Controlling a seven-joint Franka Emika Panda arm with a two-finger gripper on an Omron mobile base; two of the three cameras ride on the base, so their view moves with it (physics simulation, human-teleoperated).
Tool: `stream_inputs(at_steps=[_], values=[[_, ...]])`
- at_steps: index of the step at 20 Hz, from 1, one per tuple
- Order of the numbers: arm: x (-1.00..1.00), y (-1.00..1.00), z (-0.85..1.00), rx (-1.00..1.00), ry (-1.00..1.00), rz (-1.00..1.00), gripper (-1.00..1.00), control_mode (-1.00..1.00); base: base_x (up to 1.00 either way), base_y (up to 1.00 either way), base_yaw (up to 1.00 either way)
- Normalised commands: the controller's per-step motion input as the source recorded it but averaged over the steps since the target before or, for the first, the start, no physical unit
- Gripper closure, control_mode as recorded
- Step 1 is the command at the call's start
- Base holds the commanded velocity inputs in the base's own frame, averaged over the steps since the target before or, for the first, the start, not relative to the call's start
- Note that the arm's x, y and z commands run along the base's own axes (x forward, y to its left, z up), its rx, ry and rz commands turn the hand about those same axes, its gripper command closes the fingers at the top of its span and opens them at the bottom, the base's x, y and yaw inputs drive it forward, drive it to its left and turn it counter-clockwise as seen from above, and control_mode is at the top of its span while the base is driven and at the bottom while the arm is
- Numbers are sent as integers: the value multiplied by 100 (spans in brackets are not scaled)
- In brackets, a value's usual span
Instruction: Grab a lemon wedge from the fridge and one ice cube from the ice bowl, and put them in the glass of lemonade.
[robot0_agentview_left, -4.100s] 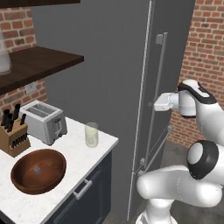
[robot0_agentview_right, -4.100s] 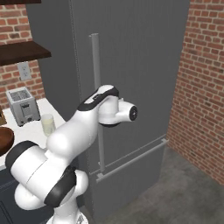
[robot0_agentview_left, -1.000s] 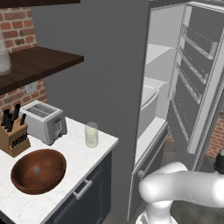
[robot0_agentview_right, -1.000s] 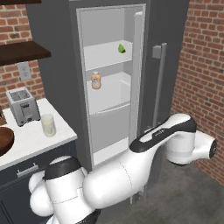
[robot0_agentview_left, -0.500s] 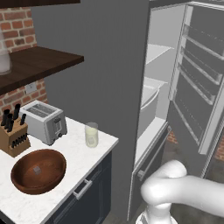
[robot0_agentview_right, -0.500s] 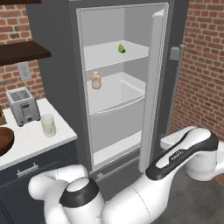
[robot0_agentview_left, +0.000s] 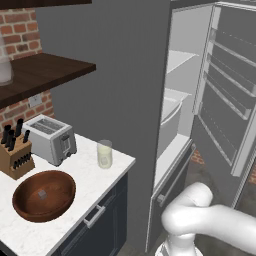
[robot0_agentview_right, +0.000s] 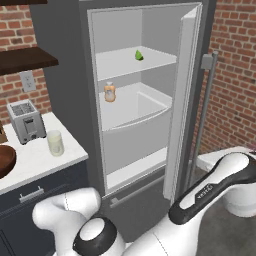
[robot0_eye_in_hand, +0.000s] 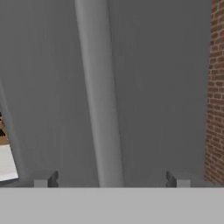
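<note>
The fridge (robot0_agentview_right: 135, 95) door is wide open, and the lemon wedge (robot0_agentview_right: 138, 55) sits on the top shelf, well apart from the arm. In the hand view the fingers (robot0_eye_in_hand: 51, 179) are spread wide, one on each side of the door handle (robot0_eye_in_hand: 98, 96), and they are not holding it. The hand is down low by the outside of the door, far from the wedge. What could go wrong: the arm has to swing around the door edge to get inside, and I think it could bump the door and push it shut. The wedge is tiny, so the fingers could knock it to the back of the shelf or drop it. A small orange bottle (robot0_agentview_right: 109, 92) stands on the shelf below the wedge, and a low reach could tip it over. On the worktop (robot0_agentview_left: 100, 180) the glass (robot0_agentview_left: 104, 153) stands just beside the toaster (robot0_agentview_left: 49, 139). The brown bowl (robot0_agentview_left: 44, 195) is near them, with one ice cube (robot0_agentview_left: 43, 193) in it. A knife block (robot0_agentview_left: 15, 152) stands next to the toaster. Nothing sits between the glass and the fridge.
</note>
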Motion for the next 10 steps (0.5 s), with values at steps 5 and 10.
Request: stream_inputs(at_steps=[5,10], values=[[-54,5,46,-5,10,-34,-100,-100,0,0,0],[-73,47,55,-11,12,-22,-100,-100,0,0,0]])
